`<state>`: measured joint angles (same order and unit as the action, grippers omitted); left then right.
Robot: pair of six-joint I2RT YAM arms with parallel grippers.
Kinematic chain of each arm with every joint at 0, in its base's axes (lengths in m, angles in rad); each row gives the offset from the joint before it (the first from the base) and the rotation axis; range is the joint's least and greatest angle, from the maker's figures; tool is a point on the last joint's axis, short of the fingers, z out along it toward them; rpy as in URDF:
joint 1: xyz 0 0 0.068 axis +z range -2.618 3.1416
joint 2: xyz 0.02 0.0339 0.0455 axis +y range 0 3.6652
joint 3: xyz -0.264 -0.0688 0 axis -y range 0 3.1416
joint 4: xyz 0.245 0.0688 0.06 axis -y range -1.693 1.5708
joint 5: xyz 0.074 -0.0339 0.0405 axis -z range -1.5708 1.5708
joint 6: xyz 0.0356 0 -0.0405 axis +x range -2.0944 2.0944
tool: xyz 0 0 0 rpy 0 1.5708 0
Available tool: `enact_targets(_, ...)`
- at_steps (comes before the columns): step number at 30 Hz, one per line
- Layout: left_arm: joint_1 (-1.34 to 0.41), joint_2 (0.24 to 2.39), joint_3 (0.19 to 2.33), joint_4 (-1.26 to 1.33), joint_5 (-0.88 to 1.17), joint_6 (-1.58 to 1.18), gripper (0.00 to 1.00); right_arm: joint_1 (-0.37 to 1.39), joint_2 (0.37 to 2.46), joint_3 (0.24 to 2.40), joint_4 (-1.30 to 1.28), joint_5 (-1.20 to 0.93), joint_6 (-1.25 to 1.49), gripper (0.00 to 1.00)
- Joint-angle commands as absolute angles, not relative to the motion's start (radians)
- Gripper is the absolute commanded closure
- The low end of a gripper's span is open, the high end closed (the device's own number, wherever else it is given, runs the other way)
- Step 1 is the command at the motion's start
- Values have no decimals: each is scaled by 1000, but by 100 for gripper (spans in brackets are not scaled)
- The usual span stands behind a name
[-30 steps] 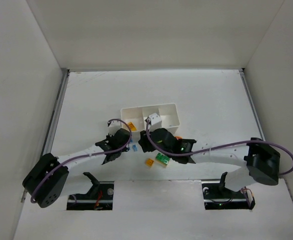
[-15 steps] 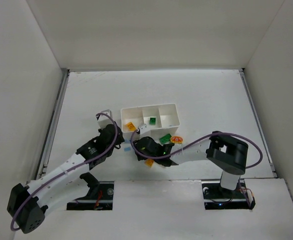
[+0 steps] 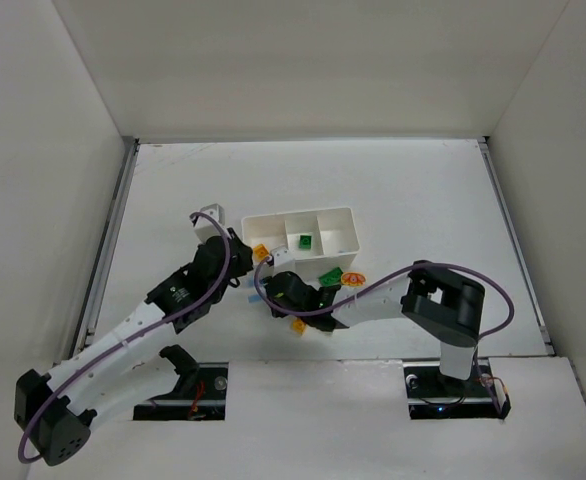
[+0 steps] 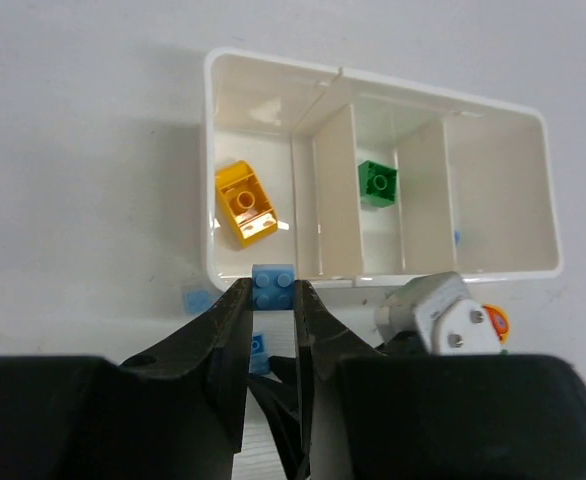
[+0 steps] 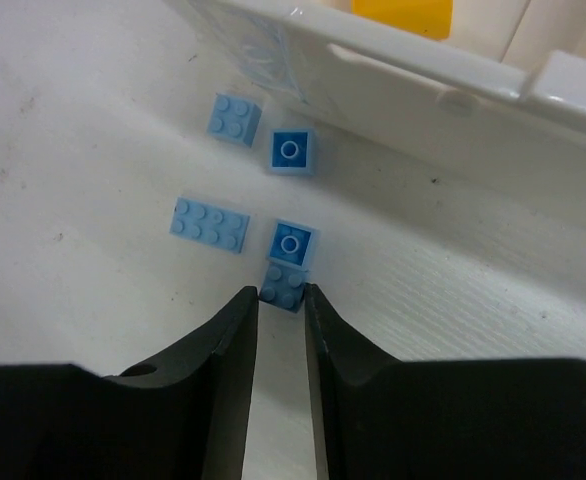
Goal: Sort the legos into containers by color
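The left gripper [image 4: 273, 300] pinched a light blue lego [image 4: 273, 282] at the tray's [image 4: 503, 272] near wall; delivery seemed in hand, next needing a carry to the tray's end compartment [image 4: 493, 190]. The right gripper [image 5: 282, 296] stood narrowed around another blue lego [image 5: 285, 284] beside the tray, grip uncertain.

My right wrist view cuts the yellow brick [image 5: 401, 12] at its far edge; my left fingers [image 4: 223, 340] half hide a loose blue brick [image 4: 260, 347].
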<state>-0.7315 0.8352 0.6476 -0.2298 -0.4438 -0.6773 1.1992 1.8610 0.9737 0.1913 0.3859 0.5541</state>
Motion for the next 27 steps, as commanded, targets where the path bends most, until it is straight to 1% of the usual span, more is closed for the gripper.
enact_targets(1, -732, 830, 716, -181, -428, -661, 90, 1203, 1868, 1005, 213, 400, 563, 73)
enact_targets(2, -729, 833, 727, -175, -423, -660, 90, 1203, 1858, 999, 210, 409, 566, 77)
enact_targets(4, -725, 845, 747, -161, -408, -658, 90, 1203, 1821, 974, 221, 429, 569, 78)
enact_targets(7, -731, 873, 767, -120, -387, -655, 90, 1205, 1717, 919, 230, 460, 566, 79)
enact_targets(13, -778, 1000, 848, -22, -350, -655, 89, 1184, 1422, 752, 222, 503, 566, 78)
enact_targets(20, -801, 1247, 959, 127, -293, -643, 87, 1067, 1160, 592, 140, 537, 592, 78)
enact_targets(27, -801, 1472, 1077, 202, -232, -644, 85, 981, 980, 537, 40, 572, 598, 78)
